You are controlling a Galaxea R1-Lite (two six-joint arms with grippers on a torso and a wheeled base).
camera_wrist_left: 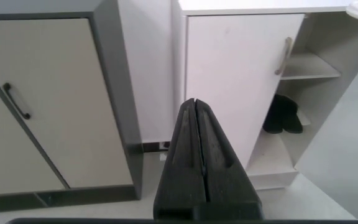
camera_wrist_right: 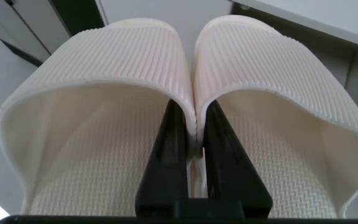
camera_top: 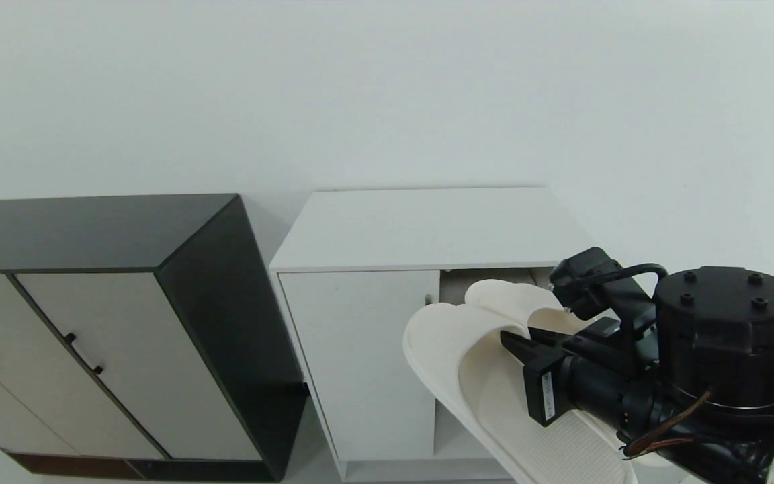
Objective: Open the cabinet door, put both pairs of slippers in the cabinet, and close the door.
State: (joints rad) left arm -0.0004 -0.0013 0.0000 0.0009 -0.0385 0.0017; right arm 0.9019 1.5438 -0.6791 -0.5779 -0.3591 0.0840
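The white slippers (camera_top: 467, 349) hang as a pair just in front of the open right half of the white cabinet (camera_top: 420, 228), toes toward the opening and level with its upper part. The right gripper (camera_top: 514, 343) holds them from the heel side. Its fingers (camera_wrist_right: 166, 149) sit one in each slipper and pinch the two inner strap walls together. Inside the white cabinet, the dark slippers (camera_wrist_left: 283, 115) lie low down, under the shelf (camera_wrist_left: 312, 65), so the first pair looks stowed and the second is the step in hand. The next move probably calls for carrying the white pair through the opening past the closed left door's edge, setting it down on a free level, then letting go and drawing back before the door can be shut. The left gripper (camera_wrist_left: 195, 106) hangs in front of the white cabinet, low and toward the dark cabinet (camera_top: 91, 228) beside it, with its fingers pressed together on nothing.
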